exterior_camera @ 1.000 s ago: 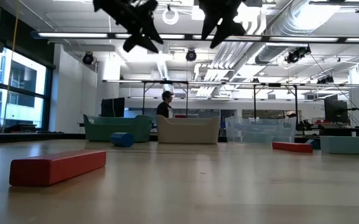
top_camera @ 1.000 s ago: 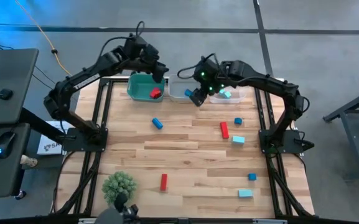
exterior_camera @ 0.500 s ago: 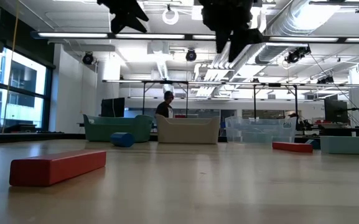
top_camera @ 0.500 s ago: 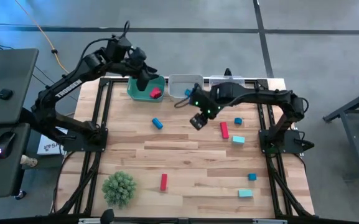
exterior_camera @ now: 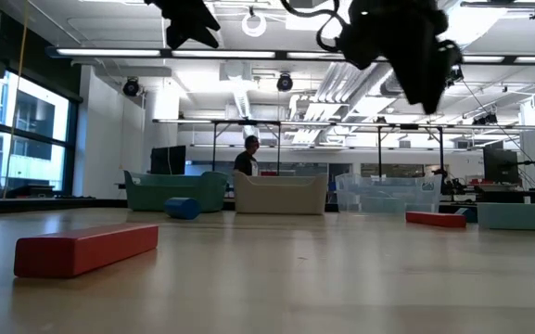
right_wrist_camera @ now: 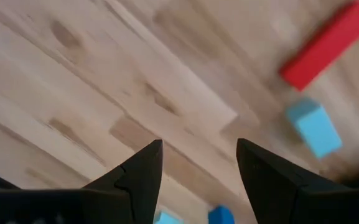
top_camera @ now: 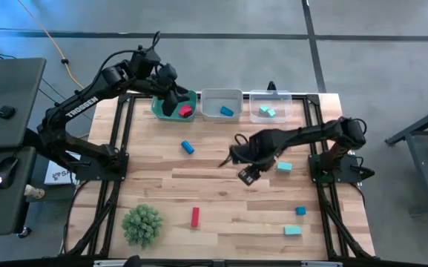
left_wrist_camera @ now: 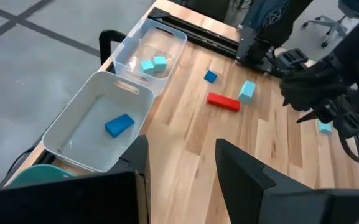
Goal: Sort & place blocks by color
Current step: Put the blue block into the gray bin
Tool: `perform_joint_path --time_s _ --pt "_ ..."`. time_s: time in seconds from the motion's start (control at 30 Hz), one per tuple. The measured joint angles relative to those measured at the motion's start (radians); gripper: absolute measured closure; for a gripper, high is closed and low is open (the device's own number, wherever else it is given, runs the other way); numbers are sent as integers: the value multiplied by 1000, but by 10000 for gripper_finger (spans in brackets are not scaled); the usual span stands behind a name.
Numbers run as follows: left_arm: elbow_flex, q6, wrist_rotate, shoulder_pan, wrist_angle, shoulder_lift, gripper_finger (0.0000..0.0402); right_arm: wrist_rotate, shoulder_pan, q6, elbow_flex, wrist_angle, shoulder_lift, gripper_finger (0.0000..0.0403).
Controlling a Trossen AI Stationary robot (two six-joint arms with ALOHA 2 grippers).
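Both grippers hold nothing. My right gripper (top_camera: pixel 247 175) (right_wrist_camera: pixel 198 155) hangs open, pointing down over the bare wood right of centre, near a red bar (right_wrist_camera: pixel 328 43) and a teal block (top_camera: pixel 283 167) (right_wrist_camera: pixel 313 127). My left gripper (top_camera: pixel 170 95) (left_wrist_camera: pixel 179 149) is open, high over the green bin (top_camera: pixel 170 106), which holds a red block (top_camera: pixel 185 111). A blue block (top_camera: pixel 227 111) lies in the grey bin (top_camera: pixel 221 96), and teal blocks (top_camera: pixel 268 111) lie in the clear bin (top_camera: pixel 269 95). Loose on the table are a blue cylinder (top_camera: pixel 188 147), two red bars (top_camera: pixel 194 216), two blue cubes (top_camera: pixel 300 211) and two teal blocks (top_camera: pixel 293 231).
A green spiky plant ball (top_camera: pixel 142 222) sits at the near left corner. The three bins stand in a row along the far edge. My right arm (top_camera: pixel 303 137) stretches across the table's right half. A person (exterior_camera: pixel 246 156) stands far off in the room.
My right gripper has swung from over the bins toward the table's near edge and down, turning as it went, and now hangs over the wood right of centre. My left gripper has drawn back a little toward the table's left and risen slightly. Both stay open.
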Motion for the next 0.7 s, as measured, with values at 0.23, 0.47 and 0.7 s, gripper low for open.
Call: perform_joint_path --time_s 0.23,0.47,0.7 --pt "0 16 0 -2 0 0 298 4 101 119 -3 -52 0 208" --pt "0 15 0 -2 1 1 298 32 179 192 -3 -132 0 208" --pt "0 7 0 -2 1 1 298 74 236 158 -3 -244 0 208"
